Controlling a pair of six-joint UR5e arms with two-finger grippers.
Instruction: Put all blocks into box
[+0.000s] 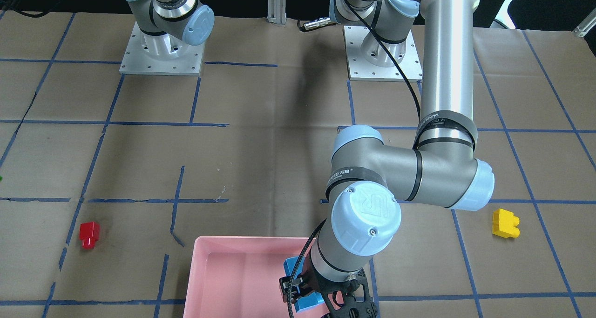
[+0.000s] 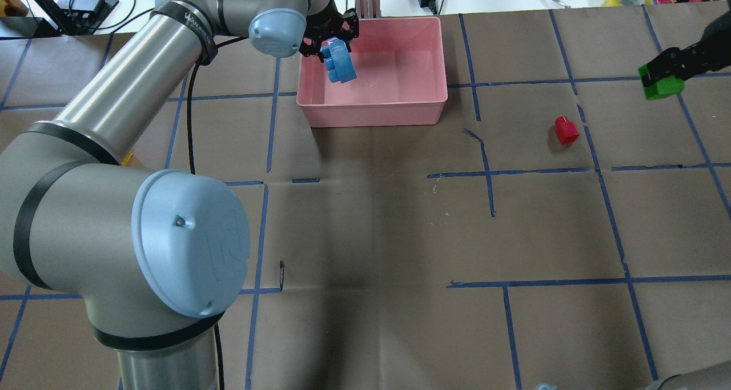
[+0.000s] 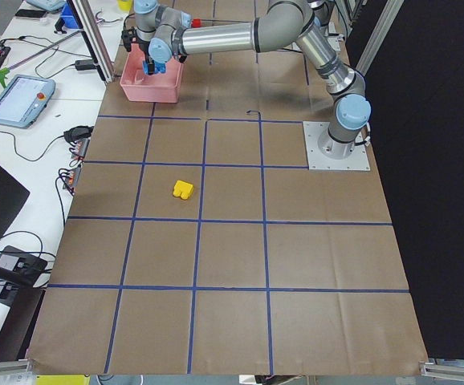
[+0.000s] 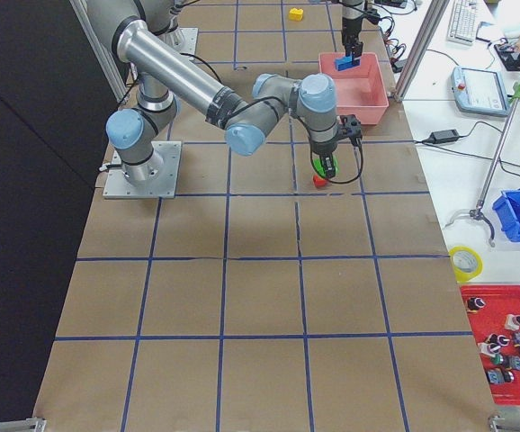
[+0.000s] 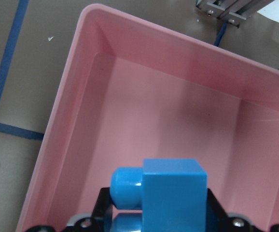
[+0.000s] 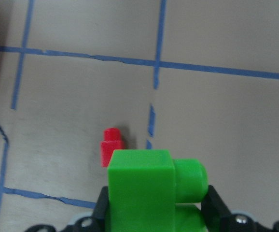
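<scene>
Left gripper (image 2: 333, 50): jaws clamped on blue block (image 2: 340, 65), block tilted, hanging over interior of pink tray (image 2: 371, 113), near tray's end wall on robot's left. Right gripper (image 2: 662, 73): jaws clamped on green block (image 2: 663, 88), held above table (image 2: 400, 236), well apart from tray. Red block (image 2: 566, 131) lies on table between tray and green block. Yellow block (image 1: 505, 223) on table on robot's left side, well apart from tray.

box (image 1: 233, 280) cropped below, blue block (image 1: 292, 265) half hidden
</scene>
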